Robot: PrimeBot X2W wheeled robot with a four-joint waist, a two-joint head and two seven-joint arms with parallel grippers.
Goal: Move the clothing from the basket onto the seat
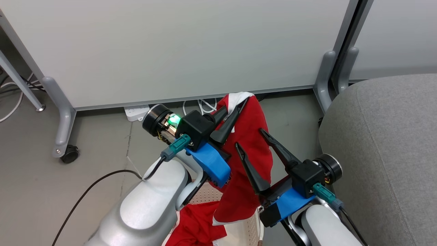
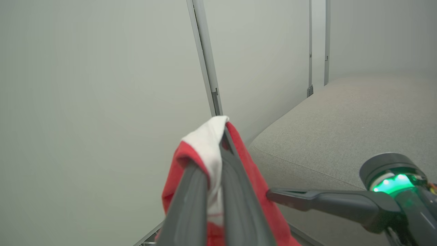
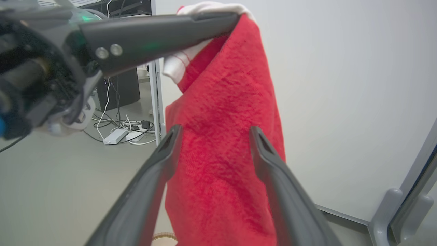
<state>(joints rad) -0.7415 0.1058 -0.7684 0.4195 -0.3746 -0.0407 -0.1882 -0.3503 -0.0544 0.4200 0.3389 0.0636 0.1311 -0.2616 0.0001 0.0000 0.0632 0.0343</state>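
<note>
The left gripper [image 1: 237,104] pinches the red clothing [image 1: 254,118] tight, holding it up. The right gripper [image 1: 249,137] is wide open, holding nothing.

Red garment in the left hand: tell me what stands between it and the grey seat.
Only the open right hand, between the garment and the seat; nothing else visible blocks the way.

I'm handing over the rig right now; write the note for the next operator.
Left gripper: shut on the white-trimmed edge of a red garment, held up over the basket.
Right gripper: open, fingers flanking the hanging cloth, gripping nothing.
A second red garment lies in the basket. The grey seat, at the right, has no clothing on the part in view.
Done: one garment lifted.
Left: place it on the seat, then fetch the rest.
</note>
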